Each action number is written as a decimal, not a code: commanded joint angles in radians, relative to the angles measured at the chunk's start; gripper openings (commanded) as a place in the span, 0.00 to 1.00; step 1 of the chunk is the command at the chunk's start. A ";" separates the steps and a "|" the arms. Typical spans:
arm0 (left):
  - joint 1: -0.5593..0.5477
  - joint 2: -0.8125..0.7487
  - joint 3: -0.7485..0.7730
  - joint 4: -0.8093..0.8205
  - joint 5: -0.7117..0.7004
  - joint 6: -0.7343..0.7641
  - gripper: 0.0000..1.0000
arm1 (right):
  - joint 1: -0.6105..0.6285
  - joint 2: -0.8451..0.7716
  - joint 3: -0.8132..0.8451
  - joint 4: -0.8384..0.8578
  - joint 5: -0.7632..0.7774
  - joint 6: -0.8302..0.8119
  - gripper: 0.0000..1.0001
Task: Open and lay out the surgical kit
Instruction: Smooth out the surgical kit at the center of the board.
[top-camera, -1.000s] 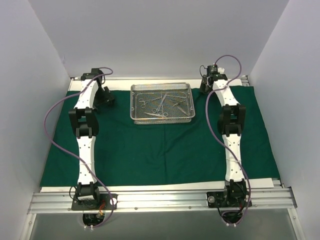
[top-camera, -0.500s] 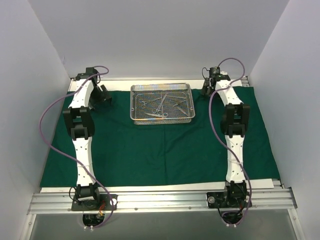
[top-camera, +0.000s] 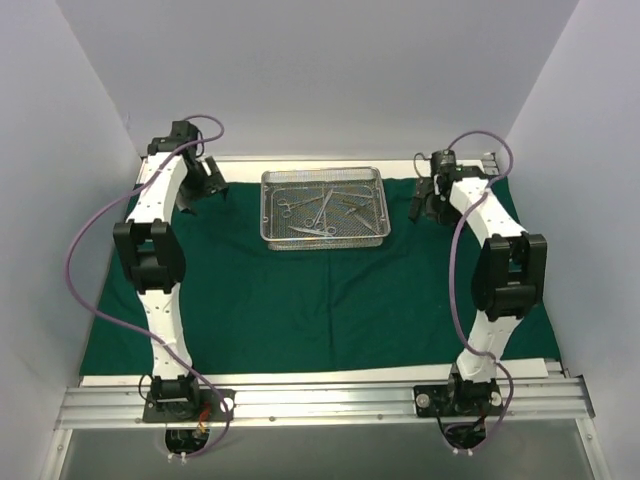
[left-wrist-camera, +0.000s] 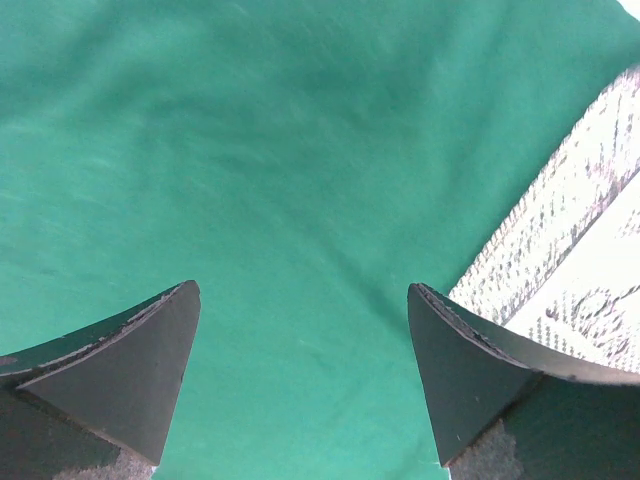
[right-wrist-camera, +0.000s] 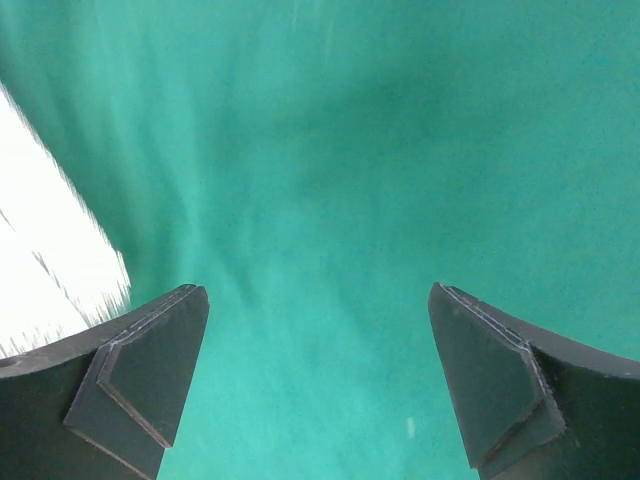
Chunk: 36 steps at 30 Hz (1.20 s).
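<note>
Surgical kit, opened: its green drape (top-camera: 320, 300) lies spread flat, and the wire-mesh tray (top-camera: 325, 243) sits on the far half of the cloth with the steel instruments (top-camera: 318, 208) jumbled inside it, none set out yet. The left gripper (top-camera: 208, 188) hangs just left of the tray, jaws wide apart and empty. The right gripper (top-camera: 425, 197) hangs just right of the tray, likewise spread and holding nothing. Both wrist views show bare cloth between the fingers. By my reading the unwrapping is done and the laying-out is now in hand. Next, one arm should reach into the tray, pinch a slender instrument off the mesh and place it on the drape in front of the tray.
</note>
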 joint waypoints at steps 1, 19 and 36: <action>-0.066 -0.041 -0.050 0.021 -0.006 0.015 0.94 | 0.131 -0.148 -0.213 -0.068 -0.089 -0.020 1.00; -0.116 -0.060 -0.060 0.012 0.027 -0.025 0.94 | 0.367 -0.284 -0.718 0.073 -0.078 0.121 1.00; -0.134 -0.017 0.011 0.000 0.040 0.017 0.94 | 0.361 -0.303 -0.732 -0.038 -0.032 0.204 1.00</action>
